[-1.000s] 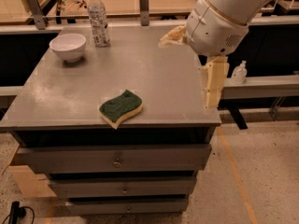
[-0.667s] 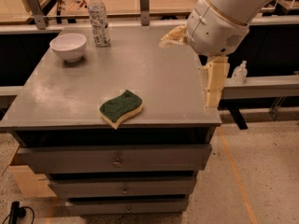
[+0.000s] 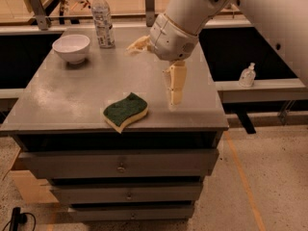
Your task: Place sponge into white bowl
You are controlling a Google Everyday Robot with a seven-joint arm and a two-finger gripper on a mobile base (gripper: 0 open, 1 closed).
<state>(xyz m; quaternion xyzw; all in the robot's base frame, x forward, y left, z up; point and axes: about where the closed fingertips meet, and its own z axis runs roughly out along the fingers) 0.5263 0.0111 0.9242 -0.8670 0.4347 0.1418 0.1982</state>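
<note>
While the sponge (image 3: pixel 126 111) lies green side up exactly as before, on the cabinet (image 3: pixel 67 97) near its front edge, the gripper (image 3: pixel 153 73) has shifted left and now hangs just right of the sponge, fingers spread wide and empty. The bowl (image 3: pixel 71 47) stays well behind the sponge, to its left.

Dim warm overhead light leaves a pale sheen on the left of the table, in front of the bowl.
</note>
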